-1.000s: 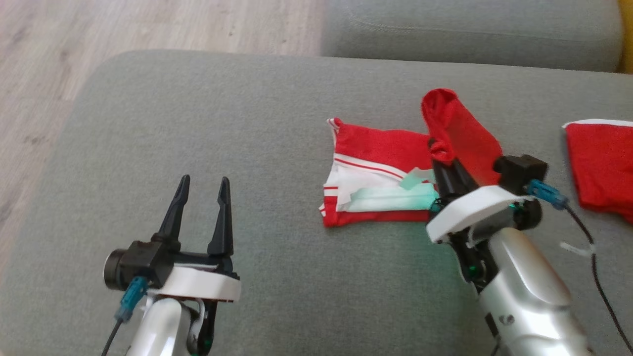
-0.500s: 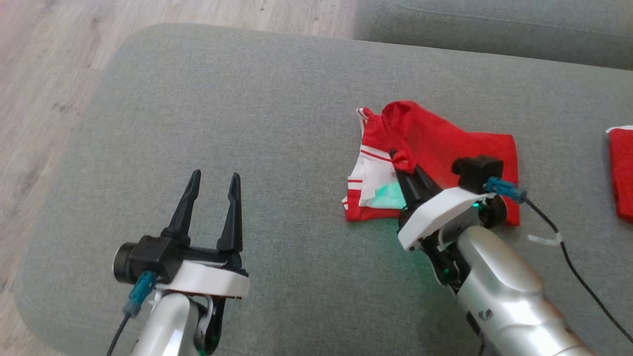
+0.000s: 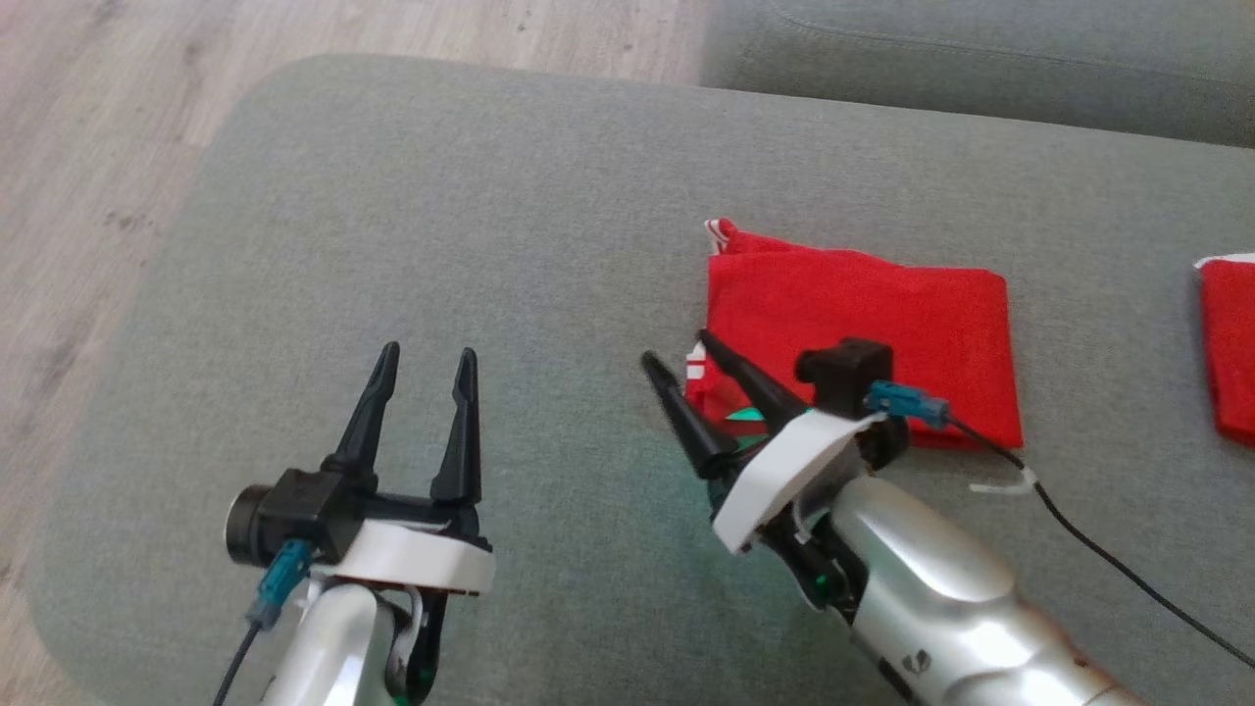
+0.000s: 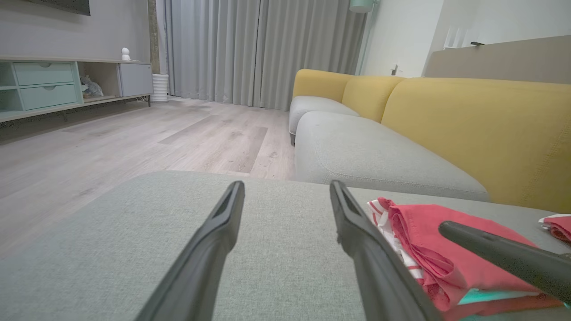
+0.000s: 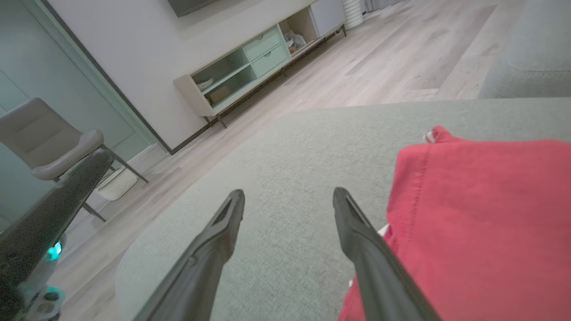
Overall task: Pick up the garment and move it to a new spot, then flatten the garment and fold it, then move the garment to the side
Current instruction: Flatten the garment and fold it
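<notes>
Right now the right gripper (image 3: 676, 349) has its two dark fingers spread wide with nothing between them. In the right wrist view (image 5: 289, 192) one finger hangs over bare grey cushion and the other runs along the garment's near edge; whether it touches the cloth, I cannot tell.

Out at two o'clock from those tips lies the red garment (image 3: 863, 324), folded into a neat, flat rectangle on the grey seat cushion (image 3: 490, 196). Its top face is plain red with a stitched hem (image 5: 482, 209). At its seven o'clock corner, by the gripper, white layers with red stripes and a sliver of teal peek out. From the side it reads as a low stack of layers (image 4: 424, 232).

Over at eight o'clock from the right gripper, the left gripper (image 3: 428, 351) hovers above bare cushion, fingers parted and holding nothing, well apart from the garment (image 4: 287, 184).

At three o'clock of the garment, near the cushion's edge, sits a second red cloth (image 3: 1230, 343), well clear of it.

Further out: pale wooden floor (image 3: 98, 118), a yellow sofa back (image 4: 468, 120), and a low cabinet (image 5: 250, 58) with mint drawers closed. Its open bays hold a few small items, too small to name.
</notes>
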Tool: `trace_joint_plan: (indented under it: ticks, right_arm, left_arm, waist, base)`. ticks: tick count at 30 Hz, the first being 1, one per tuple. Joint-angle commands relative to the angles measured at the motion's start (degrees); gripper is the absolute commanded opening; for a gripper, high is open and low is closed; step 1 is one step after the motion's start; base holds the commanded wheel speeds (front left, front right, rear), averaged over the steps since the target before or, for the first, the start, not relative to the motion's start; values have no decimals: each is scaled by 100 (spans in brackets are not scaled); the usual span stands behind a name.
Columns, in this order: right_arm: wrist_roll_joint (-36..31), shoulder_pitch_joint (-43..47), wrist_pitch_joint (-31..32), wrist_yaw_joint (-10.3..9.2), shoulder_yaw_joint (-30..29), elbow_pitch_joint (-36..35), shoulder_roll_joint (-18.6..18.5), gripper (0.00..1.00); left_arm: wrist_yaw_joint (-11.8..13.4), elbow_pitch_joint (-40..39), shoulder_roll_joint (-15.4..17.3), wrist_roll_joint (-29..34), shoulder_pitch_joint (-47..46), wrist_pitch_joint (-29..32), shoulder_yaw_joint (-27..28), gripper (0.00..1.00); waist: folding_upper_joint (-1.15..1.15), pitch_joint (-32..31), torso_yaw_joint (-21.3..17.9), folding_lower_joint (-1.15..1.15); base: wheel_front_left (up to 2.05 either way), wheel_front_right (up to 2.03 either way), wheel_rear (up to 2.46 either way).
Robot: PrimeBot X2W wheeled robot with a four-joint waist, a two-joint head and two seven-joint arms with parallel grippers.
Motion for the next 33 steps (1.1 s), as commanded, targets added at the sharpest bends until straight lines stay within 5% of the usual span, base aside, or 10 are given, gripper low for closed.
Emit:
trace_joint_plan:
  ticks: [1,7,13,21,33]
  right_arm:
    - [-11,-250,-90,-4,142,-245,88,100]
    - [-378,-435,-323,-4,-356,-210,88,100]
    - [-1397,-288,-380,-4,-1756,-196,88,100]
    - [-3068,1010,-384,-4,-3922,-1454,85,100]
    - [-2888,2374,-385,-4,-4362,-2643,88,100]
  left_arm:
    - [42,-158,28,-26,-215,-30,184,100]
    - [68,-238,28,-40,-183,-30,262,100]
    - [115,-375,28,-49,-121,-30,325,100]
    - [181,-487,28,-75,2,-30,417,100]
    - [237,-539,28,-59,175,-30,460,100]
  waist:
    - [0,-21,-64,0]
    - [0,-120,-340,0]
    - [0,-187,-643,0]
    - [0,-278,-1088,0]
    - [0,-300,-1380,0]
  base:
    - [0,0,0]
    - [0,0,0]
    - [0,0,0]
    - [0,0,0]
    - [0,0,0]
